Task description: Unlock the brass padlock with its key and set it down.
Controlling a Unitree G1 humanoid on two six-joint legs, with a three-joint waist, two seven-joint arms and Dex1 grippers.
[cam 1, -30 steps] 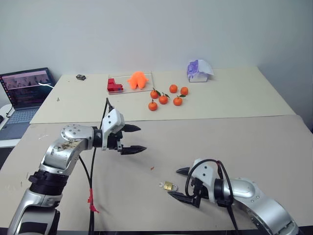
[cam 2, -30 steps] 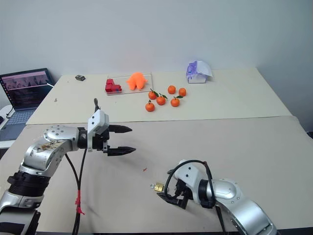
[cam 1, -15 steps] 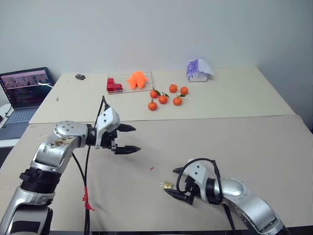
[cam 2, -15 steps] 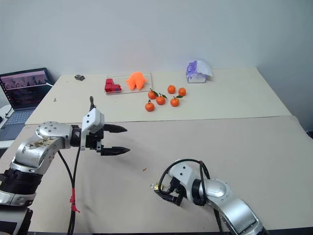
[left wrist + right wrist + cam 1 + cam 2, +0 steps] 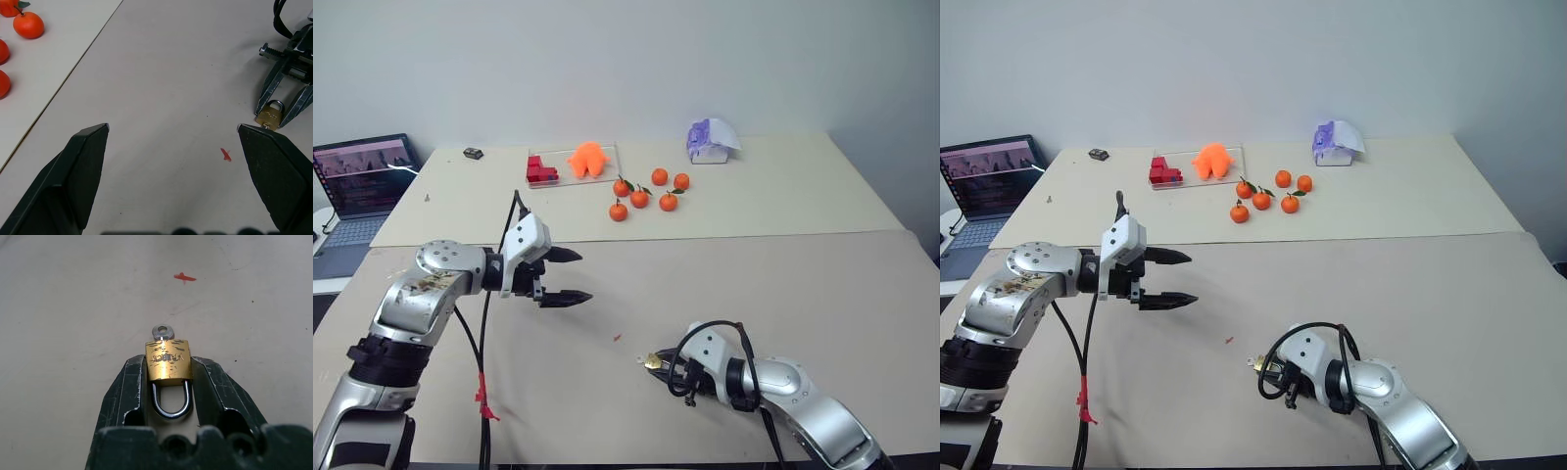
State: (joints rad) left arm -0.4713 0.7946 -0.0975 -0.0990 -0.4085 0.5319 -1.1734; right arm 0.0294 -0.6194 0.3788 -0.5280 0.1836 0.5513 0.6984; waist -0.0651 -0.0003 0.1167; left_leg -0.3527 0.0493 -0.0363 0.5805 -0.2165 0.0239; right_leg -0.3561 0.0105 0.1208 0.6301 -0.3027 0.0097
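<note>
Only the first step done — right gripper (image 5: pixel 167 369) clamped on the brass padlock (image 5: pixel 167 360) low in the frame, key (image 5: pixel 162 331) seated but unturned, shackle shut — left gripper (image 5: pixel 570 275) gaping, idle.

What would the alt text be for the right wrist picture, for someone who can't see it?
A small brass padlock sits pinched between the right gripper's two dark jaws, its silver loop toward the camera. A little silver key sticks out of the far end of the lock. Beyond it, a tiny red mark shows on the beige table.
</note>
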